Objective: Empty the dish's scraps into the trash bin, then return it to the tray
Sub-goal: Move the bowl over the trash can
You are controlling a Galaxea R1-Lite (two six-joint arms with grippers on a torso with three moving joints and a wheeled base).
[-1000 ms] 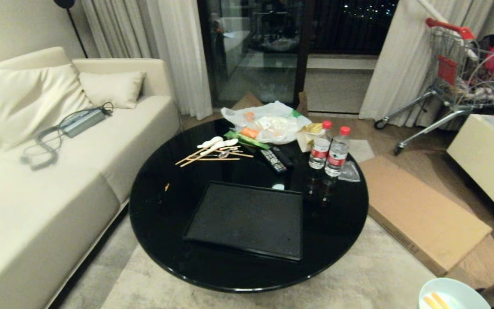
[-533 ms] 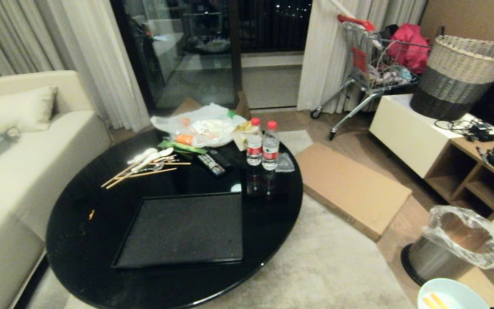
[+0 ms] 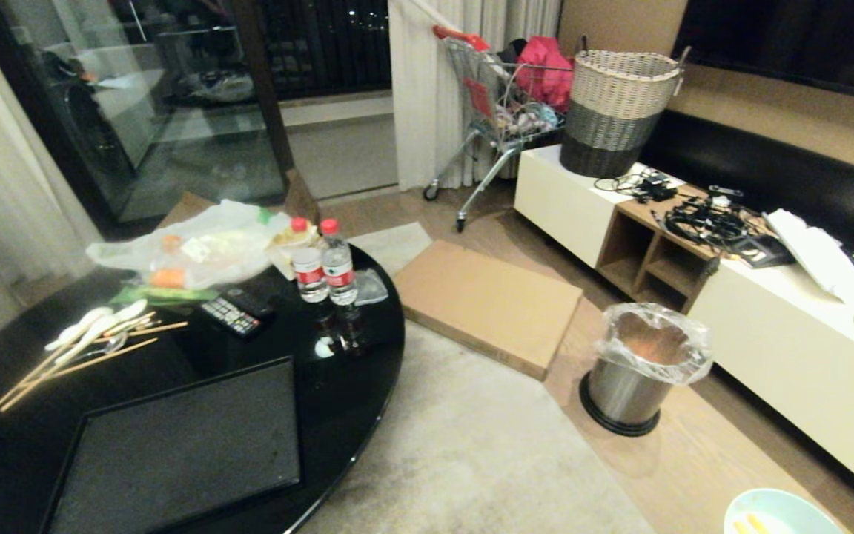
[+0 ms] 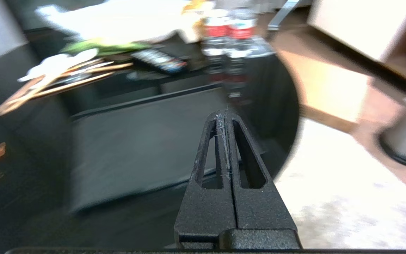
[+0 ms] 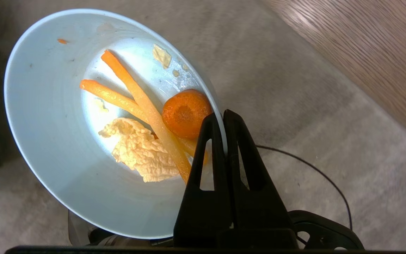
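My right claw point(image 5: 220, 118) pinches the near rim of the dish point(image 5: 65, 137), a pale bluish bowl carrying its scraps point(image 5: 146, 123) of orange carrot and pale peel, held low over the carpet. Ahead of that claw and slightly towards my left stands the trash bin point(image 3: 640, 374), upright, steel, its clear liner open, well apart from the dish. My left claw point(image 4: 223, 116), pressed together and empty, hangs farther from the bin, short of the tray point(image 3: 175, 452).

Table point(image 3: 368, 371) bears tray point(image 3: 175, 452) (bottles point(image 3: 327, 263) too).

dish point(image 5: 48, 148): holds scraps point(image 5: 146, 123) | trash bin point(image 3: 638, 371): upright | tray point(image 3: 175, 452): flat on table
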